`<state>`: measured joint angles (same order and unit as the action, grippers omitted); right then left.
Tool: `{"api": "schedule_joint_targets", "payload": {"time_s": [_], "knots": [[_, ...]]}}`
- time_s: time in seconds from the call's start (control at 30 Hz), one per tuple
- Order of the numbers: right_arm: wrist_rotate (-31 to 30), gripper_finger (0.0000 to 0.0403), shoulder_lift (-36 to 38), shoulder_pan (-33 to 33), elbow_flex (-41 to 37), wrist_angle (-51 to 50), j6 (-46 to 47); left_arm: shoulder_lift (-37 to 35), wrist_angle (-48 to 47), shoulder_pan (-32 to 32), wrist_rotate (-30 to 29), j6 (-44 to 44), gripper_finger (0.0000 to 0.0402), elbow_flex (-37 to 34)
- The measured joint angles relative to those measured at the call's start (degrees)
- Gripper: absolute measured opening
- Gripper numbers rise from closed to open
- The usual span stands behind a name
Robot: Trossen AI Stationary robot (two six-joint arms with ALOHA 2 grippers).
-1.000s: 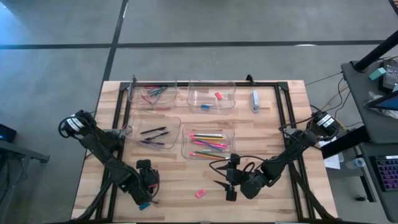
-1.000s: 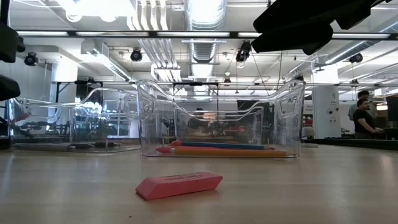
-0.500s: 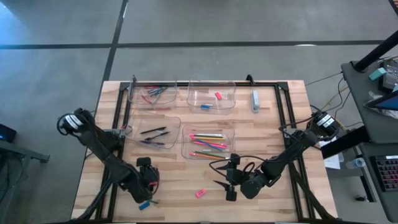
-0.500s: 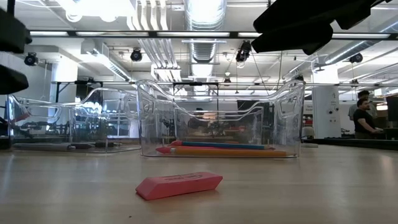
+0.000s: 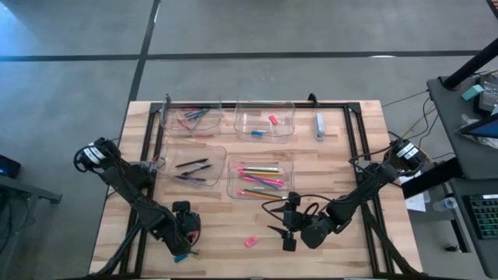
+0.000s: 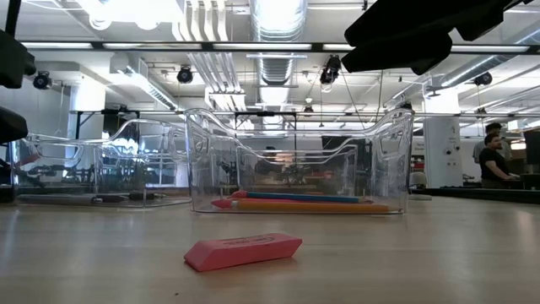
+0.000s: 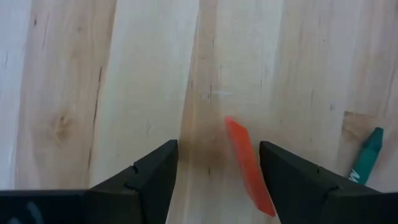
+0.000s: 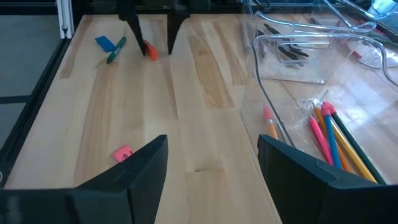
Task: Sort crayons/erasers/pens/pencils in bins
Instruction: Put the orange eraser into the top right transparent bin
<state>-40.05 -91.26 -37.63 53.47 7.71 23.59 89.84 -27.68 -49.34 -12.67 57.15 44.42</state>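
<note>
With the left pincer open over the red eraser, shift sideways to centre it, then descend to the surface; right pincer idle, open

From my console, both arms read as matt black, built of slim tubular links joined by thicker rounded joint housings. The left arm has a shoulder housing with a pale ring marking and a small red-and-white patch partway along; the right arm has a similar light marking at its shoulder. Thin black cables loop loosely off the right arm's wrist. The left gripper has two flat, dark, wedge-shaped fingers with bevelled edges and a plain finish. The right gripper has matching black fingers, broad, angular and unmarked.
</note>
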Motion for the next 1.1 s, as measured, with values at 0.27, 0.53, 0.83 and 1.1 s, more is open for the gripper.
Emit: {"api": "schedule_joint_targets", "payload": {"time_s": [0.27, 0.53, 0.83, 1.1], "knots": [[0.00, 0.0237, 0.00, 0.00, -0.02, -0.14, 0.00, -0.09, -0.08, 0.01, -0.39, 0.67, 0.0168, -0.59], [0.00, 0.0237, 0.00, 0.00, -0.02, -0.14, -0.45, -1.39, -1.10, 1.44, -3.07, -2.06, 0.0013, 1.57], [-1.62, 0.0237, 0.00, 0.27, -0.02, 0.44, -2.17, -16.22, 1.46, 9.82, -18.28, -24.80, 0.0017, 6.98], [-4.59, 0.0237, 0.00, 2.38, -0.02, 14.52, -10.66, -21.67, 35.66, 17.23, -17.15, -50.50, 0.0009, 2.44]]}}
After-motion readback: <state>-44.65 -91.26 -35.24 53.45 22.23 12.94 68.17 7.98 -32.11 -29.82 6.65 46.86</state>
